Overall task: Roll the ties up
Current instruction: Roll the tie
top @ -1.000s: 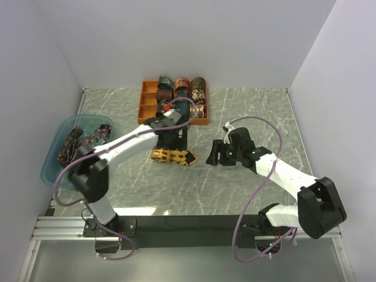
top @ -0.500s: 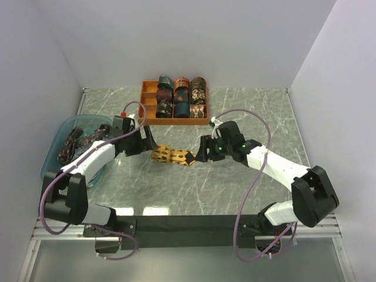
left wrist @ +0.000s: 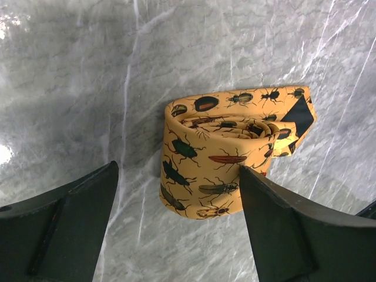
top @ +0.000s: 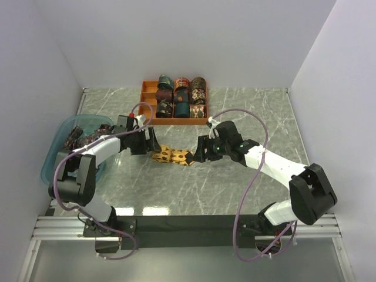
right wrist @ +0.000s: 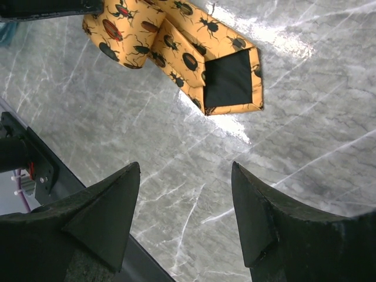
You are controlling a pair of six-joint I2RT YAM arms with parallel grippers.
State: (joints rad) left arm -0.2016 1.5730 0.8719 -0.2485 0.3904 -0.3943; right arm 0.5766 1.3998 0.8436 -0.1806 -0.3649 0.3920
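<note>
- Ties are only partly dealt with: several rolled ties [top: 181,98] sit in the orange tray [top: 147,101], toward its right side, so that share looks finished.
- You have 1 mustard-gold tie [top: 172,156] in hand for this step. It lies on the marble table [top: 247,111] between the 2 grippers, well short of the tray.
- Your left wrist view shows most of it wound into a loose coil [left wrist: 211,153] lying on its side. The right wrist view shows its pointed end [right wrist: 229,79], dark lining up, flat on the table and not wound in.
- Your left gripper [top: 151,144] has its jaws spread wide and holds nothing. The coil sits in the gap ahead of them, and you cannot tell whether 1 finger touches it.
- Your right gripper [top: 200,154] is also spread wide and empty, near the pointed end.
- Judging from this, the roll needs its tail taken in and tightened, then a place in the tray.
- Loose ties [top: 79,140] heaped in the blue basin [top: 50,167] are left to roll.
</note>
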